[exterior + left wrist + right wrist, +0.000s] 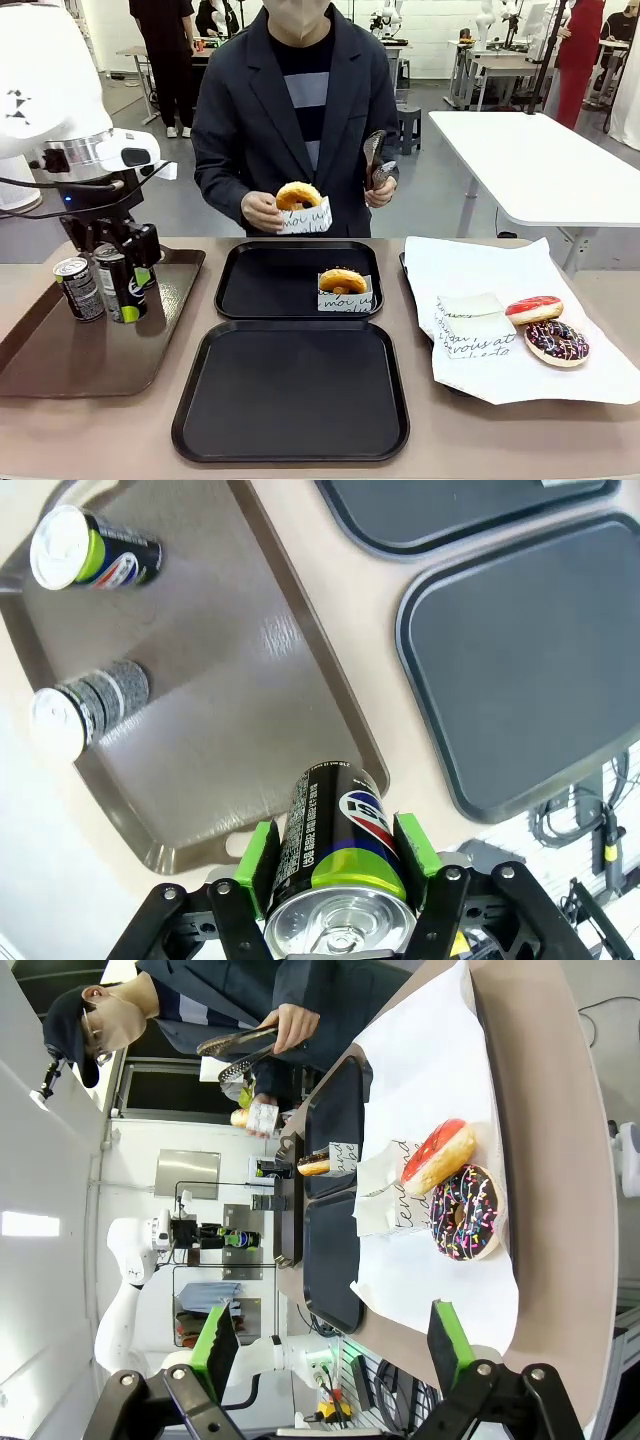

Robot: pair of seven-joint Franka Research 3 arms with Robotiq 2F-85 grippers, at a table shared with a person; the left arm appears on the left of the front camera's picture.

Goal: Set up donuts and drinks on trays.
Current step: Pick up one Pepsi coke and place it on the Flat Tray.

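My left gripper [338,850] is shut on an upright Pepsi can [335,830] just under its silver top, over the brown tray [230,680]. In the front view that gripper [128,262] and can [122,288] are at the far left. A grey can [78,288] stands beside it, and a green-banded can [95,552] stands farther along the tray. The far black tray [260,280] holds one golden donut [343,280] in a paper tray. The near black tray [290,390] is bare. My right gripper [330,1350] is open and holds nothing.
The person holds a golden donut in a paper tray [298,200] over the far table edge, with tongs [375,160] in the other hand. On the white paper sheet [480,270] at right lie a pink donut [533,309], a chocolate-sprinkled donut [557,342] and folded paper trays [475,325].
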